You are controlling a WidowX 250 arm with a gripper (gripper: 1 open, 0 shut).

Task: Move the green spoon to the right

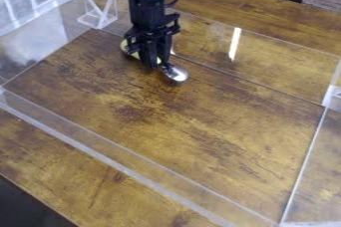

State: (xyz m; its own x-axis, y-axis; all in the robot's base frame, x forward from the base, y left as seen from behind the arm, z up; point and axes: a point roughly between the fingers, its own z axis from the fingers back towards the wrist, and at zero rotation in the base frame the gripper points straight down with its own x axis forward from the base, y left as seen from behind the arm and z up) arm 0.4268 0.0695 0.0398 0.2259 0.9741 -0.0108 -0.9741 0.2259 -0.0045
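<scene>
The green spoon lies on the wooden table under the black gripper (151, 60). Its shiny silver bowl (173, 75) sticks out to the lower right of the fingers. A bit of its yellow-green handle (132, 46) shows at the left of the fingers. The gripper points straight down from the top of the view, low over the table, with its fingers shut on the middle of the spoon's handle. Most of the handle is hidden by the fingers.
A low clear plastic wall (134, 161) rings the wooden work surface (200, 121). A clear plastic rack (96, 10) stands at the back left. A bright glare streak (234, 44) lies to the right of the gripper.
</scene>
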